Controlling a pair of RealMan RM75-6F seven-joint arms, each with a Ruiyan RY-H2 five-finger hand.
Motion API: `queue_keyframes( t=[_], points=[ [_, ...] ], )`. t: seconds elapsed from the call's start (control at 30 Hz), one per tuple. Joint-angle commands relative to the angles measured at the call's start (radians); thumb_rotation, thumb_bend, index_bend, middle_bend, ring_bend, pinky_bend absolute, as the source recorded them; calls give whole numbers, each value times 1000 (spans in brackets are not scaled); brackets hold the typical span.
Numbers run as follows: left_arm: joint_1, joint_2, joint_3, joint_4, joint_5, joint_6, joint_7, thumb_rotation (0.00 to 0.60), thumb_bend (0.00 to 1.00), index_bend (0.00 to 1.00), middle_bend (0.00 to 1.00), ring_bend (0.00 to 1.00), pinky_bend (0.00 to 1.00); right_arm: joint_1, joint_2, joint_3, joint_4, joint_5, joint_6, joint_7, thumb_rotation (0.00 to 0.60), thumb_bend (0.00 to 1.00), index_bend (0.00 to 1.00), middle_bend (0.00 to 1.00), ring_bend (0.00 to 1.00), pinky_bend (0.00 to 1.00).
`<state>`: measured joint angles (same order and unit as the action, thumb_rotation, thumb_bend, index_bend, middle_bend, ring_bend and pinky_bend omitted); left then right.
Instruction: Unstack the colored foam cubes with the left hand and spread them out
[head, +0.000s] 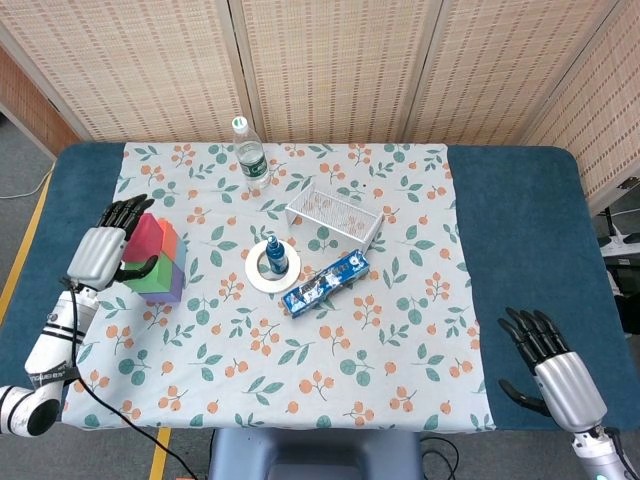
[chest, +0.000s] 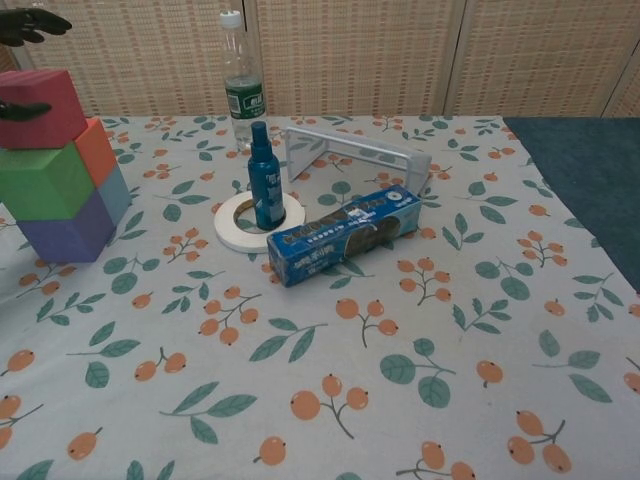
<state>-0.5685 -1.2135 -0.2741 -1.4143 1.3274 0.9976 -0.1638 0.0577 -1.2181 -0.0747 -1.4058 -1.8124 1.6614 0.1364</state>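
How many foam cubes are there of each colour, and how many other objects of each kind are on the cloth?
Pink cube: 1
Green cube: 1
Purple cube: 1
Orange cube: 1
Blue cube: 1
Water bottle: 1
Spray bottle: 1
Tape roll: 1
Blue packet: 1
White basket: 1
Total: 10

Blue table (head: 520, 220), floral cloth (head: 400, 330) spread over its middle.
On the cloth: cube stack (head: 158, 262), water bottle (head: 248, 160), wire basket (head: 335, 216), tape roll (head: 262, 277), blue packet (head: 325, 283).
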Motion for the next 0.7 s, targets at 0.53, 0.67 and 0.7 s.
queue_keyframes(
  t=[0.53,0.67,0.7],
  points=[
    [-58,-20,-1,34,-163,-64,99,600,355,1,181,428,162,0,13,-7,-14,6,-16,9,600,145,0,0,0,0],
    [-54,-10,-1,18,-168,-69,67,600,354,2,281,560,191,-1,14,-9,-17,3,-13,9,600,145,0,0,0,0],
    [-55,-9,-2,18,-163,-66,60,600,352,1,286,568,191,-2,15,-9,-18,3,-12,10,600,145,0,0,0,0]
  ],
)
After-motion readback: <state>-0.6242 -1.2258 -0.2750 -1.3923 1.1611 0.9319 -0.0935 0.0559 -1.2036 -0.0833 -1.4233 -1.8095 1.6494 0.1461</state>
